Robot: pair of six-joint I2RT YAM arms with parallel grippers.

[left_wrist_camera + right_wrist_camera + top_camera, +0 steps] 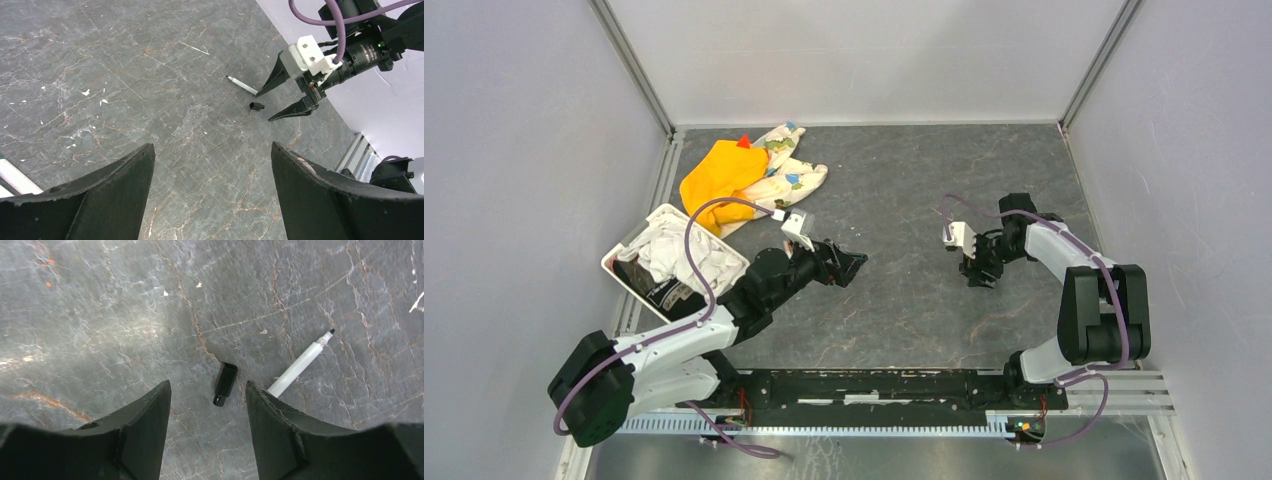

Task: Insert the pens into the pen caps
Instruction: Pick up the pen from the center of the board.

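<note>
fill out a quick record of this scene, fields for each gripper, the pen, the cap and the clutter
left gripper: open, empty, over bare table
right gripper: open, low over the table, straddling the pen cap, not gripping it
pen cap: dark, lying on its side, off the pen
pen: white barrel, black tip, flat beside the cap, rear end hidden by the right gripper
capped: not yet
clutter: orange cloth and patterned cloth far left, white basket of cloth nearer

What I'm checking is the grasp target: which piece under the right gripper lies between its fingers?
The short dark cap, lying in the gap between the right gripper's fingers; the white pen lies outside them.
</note>
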